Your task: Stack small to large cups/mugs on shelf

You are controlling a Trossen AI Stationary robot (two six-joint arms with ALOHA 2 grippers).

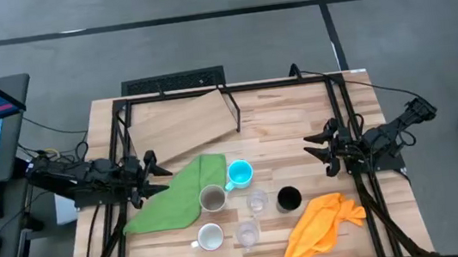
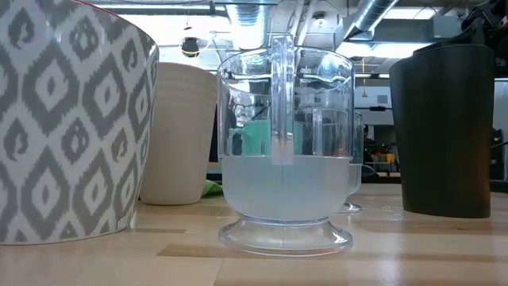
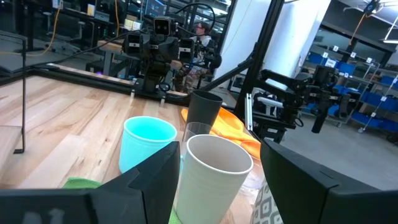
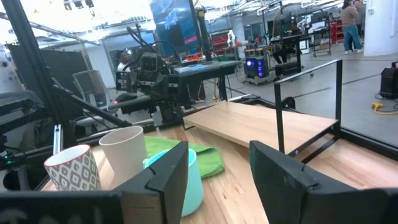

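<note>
Six vessels stand upright on their bases in the middle of the table: a blue mug [image 1: 240, 174], a grey-beige cup [image 1: 213, 199], a white patterned mug [image 1: 210, 236], a black cup [image 1: 289, 198] and two clear glasses [image 1: 257, 201] [image 1: 248, 233]. The plywood shelf [image 1: 181, 125] sits at the far side, with its wire frame [image 1: 231, 111] at its right end. My left gripper [image 1: 152, 176] hovers open left of the cups, over the green cloth's edge. My right gripper [image 1: 318, 153] hovers open to their right. The left wrist view shows the grey-beige cup [image 3: 211, 177] straight ahead.
A green cloth [image 1: 176, 195] lies left of the cups and reaches under the grey-beige one. An orange cloth [image 1: 322, 226] lies at the near right, beside the black cup. Black frame posts [image 1: 118, 141] [image 1: 350, 115] run along both table sides. Bare wood shows right of the shelf [image 1: 288, 117].
</note>
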